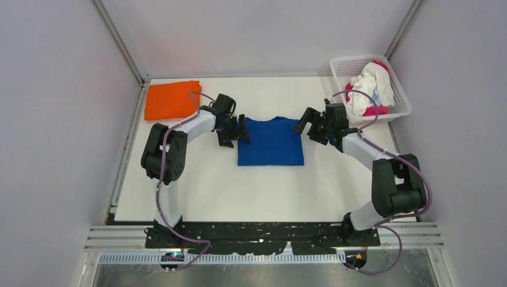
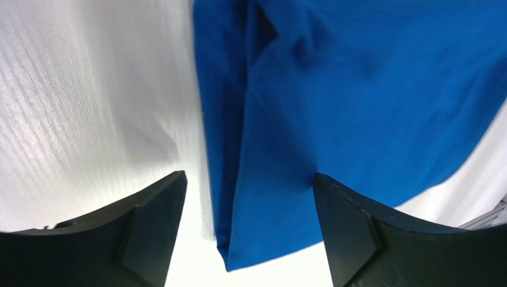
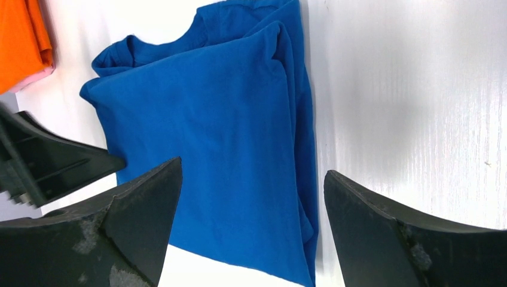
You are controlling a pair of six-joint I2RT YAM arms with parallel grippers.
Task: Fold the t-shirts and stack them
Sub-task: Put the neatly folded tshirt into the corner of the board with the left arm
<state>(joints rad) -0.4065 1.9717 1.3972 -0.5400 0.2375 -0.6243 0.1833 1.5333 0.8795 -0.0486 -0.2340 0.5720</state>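
Observation:
A royal blue t-shirt [image 1: 270, 142] lies flat in the middle of the table with both sides folded in, print hidden. It partly fills the left wrist view [image 2: 359, 101] and the right wrist view [image 3: 227, 155]. My left gripper [image 1: 239, 131] is open at the shirt's left edge, its jaws straddling the folded left side [image 2: 251, 227]. My right gripper [image 1: 305, 127] is open above the shirt's right upper corner, holding nothing. A folded orange t-shirt [image 1: 171, 100] lies at the far left, also in the right wrist view [image 3: 21, 42]. White and magenta shirts [image 1: 370, 89] sit crumpled in the basket.
A white lattice basket [image 1: 402, 101] stands at the back right corner. The white table [image 1: 227, 191] ends at grey walls left and right, with metal frame posts at the back corners.

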